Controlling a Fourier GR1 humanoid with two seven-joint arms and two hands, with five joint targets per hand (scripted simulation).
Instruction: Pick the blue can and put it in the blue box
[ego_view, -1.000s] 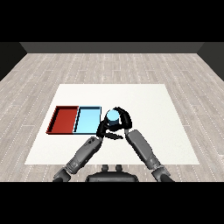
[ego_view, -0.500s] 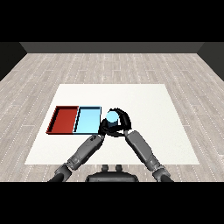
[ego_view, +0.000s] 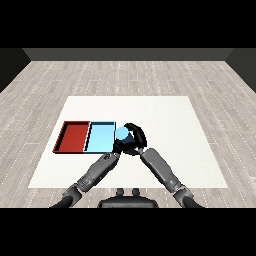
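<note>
the right hand (ego_view: 136, 136) is curled round the blue can (ego_view: 122, 133), with black fingers arching over the can's far side and right side. the can's pale blue top faces up and shows clear of the fingers. the can sits at the right edge of the light blue tray (ego_view: 99, 137), meeting the middle of that edge in this view; whether it is above the tray or just beside it cannot be told. the right forearm runs from the lower right of the view up and to the left to reach the hand.

the left hand (ego_view: 120, 149) lies just below the can and the right hand, close against them. its fingers are hidden against the other dark shapes, so their state cannot be told. the left forearm comes in from the lower left and slants up and to the right, so both forearms meet in a point near the can.

the light blue tray lies on the white table (ego_view: 165, 120), left of centre. the red tray (ego_view: 72, 137) lies beside it on its left, touching it along one long side, nearer the table's left edge. both trays sit between the table's far edge and near edge.
</note>
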